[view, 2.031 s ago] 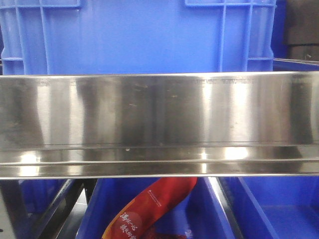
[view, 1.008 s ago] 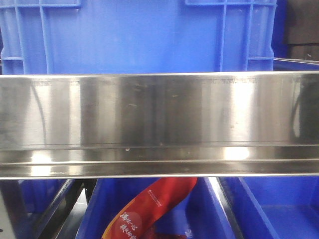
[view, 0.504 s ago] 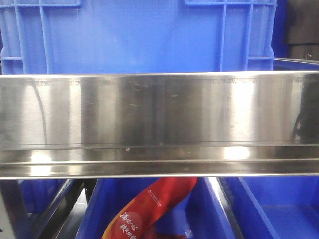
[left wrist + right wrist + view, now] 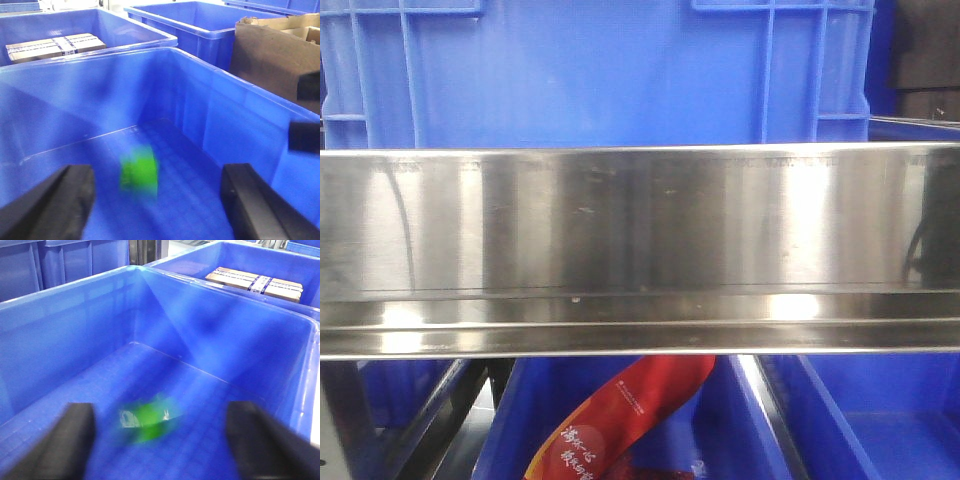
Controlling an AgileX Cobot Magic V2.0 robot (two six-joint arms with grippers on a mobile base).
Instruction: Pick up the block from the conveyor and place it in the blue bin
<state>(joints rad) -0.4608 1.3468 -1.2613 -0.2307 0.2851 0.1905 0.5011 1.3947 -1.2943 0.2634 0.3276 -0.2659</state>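
A green block (image 4: 139,172), blurred, shows inside the blue bin (image 4: 240,115), low over its floor. My left gripper (image 4: 152,205) hangs open above the bin, its black fingers (image 4: 50,205) wide on either side of the block and not touching it. In the right wrist view a blurred green block (image 4: 150,421) shows over the floor of a blue bin (image 4: 60,340), and my right gripper (image 4: 160,445) is open with its fingers (image 4: 260,440) well apart from it. The conveyor belt is out of view.
A wide steel panel (image 4: 640,230) fills the front view, with a blue crate (image 4: 590,70) behind and blue bins below holding a red packet (image 4: 620,420). Neighbouring bins hold a cardboard package (image 4: 55,45) (image 4: 255,282). A brown cardboard box (image 4: 275,55) stands on the right.
Only the reflections on the steel panel have shifted a little in the front view; nothing else there has moved.
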